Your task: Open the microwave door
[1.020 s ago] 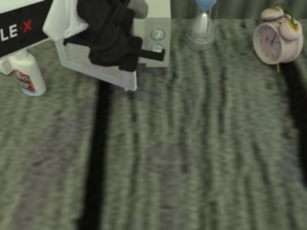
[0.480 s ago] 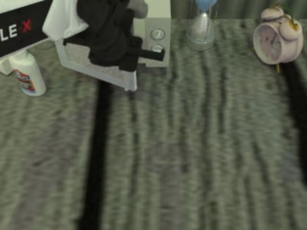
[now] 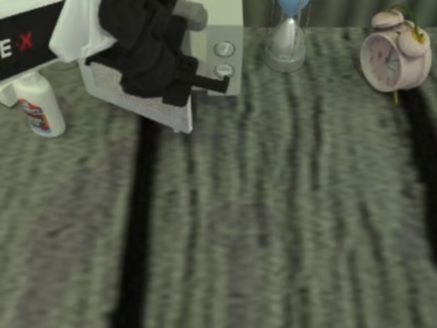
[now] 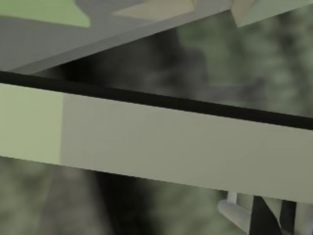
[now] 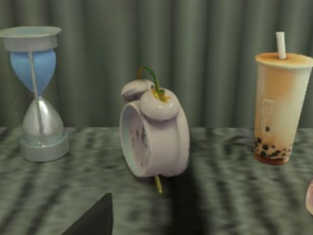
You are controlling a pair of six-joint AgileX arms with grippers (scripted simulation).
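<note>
The microwave [image 3: 217,41] stands at the far edge of the desk [image 3: 273,219], at about eleven o'clock in the top view, its two round grey knobs [image 3: 224,59] on the right side of its front. The microwave door [image 3: 147,104] is partly swung out: the white panel with its speckled mesh window runs at a slant from the upper left, near the left arm, down to a free corner at about five o'clock from the hand, pointing toward the near side of the desk. A gap has opened between that free edge and the knob panel.

The left hand [image 3: 218,83] hangs over the door, its dark body covering the upper part of the mesh window. One thin black finger [image 3: 208,81] reaches toward three o'clock, ending just in front of the lower knob. The door lies under the hand and to its seven o'clock. Whether the hand is closed on the door's edge or open, I cannot tell; the left wrist view shows only pale slanted panels up close.

A white bottle [image 3: 39,104] stands at nine o'clock from the door. An hourglass [image 3: 287,37] with blue upper glass stands at three o'clock from the microwave, and a pink alarm clock [image 3: 395,53] farther right. The right wrist view also shows a bubble tea cup [image 5: 278,108] beyond the clock. The right hand itself is not seen in the top view.
</note>
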